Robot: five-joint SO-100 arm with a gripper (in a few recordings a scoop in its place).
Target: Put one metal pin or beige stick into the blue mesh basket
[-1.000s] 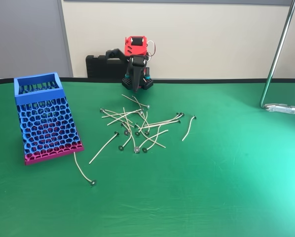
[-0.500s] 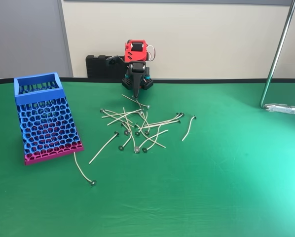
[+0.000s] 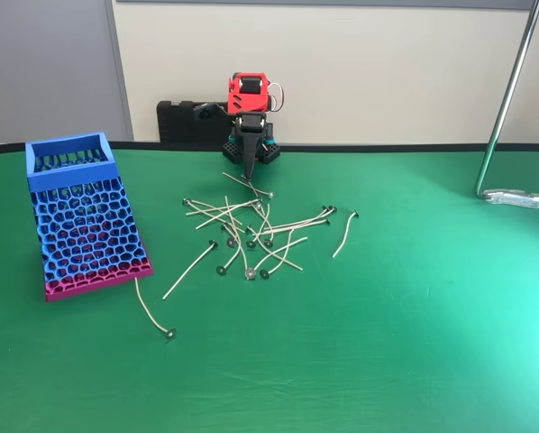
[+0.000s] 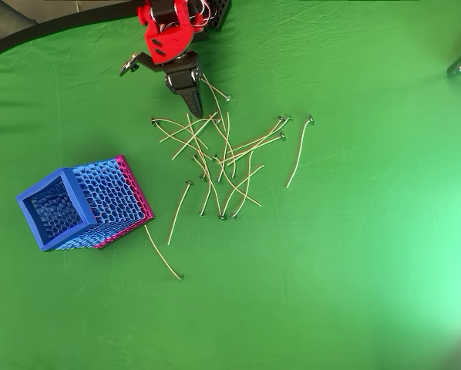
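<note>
Currently the beige sticks (image 4: 223, 158) lie scattered mid-table on the green cloth (image 4: 369, 231), none lifted; one stray stick (image 3: 152, 311) rests apart beside the base of the blue mesh basket (image 3: 85, 216), which stands toward the left edge, mouth open for a drop. Gripper (image 3: 250, 177) points down over the pile's rear edge, fingers apparently closed to a point, holding nothing, likely aiming at the rearmost stick (image 4: 215, 89). Against half a second back: essentially unchanged.

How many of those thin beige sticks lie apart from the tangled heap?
3, though the heap may hide more: one stick beside the blue basket, one between basket and heap, one right of the heap in the overhead view.
</note>
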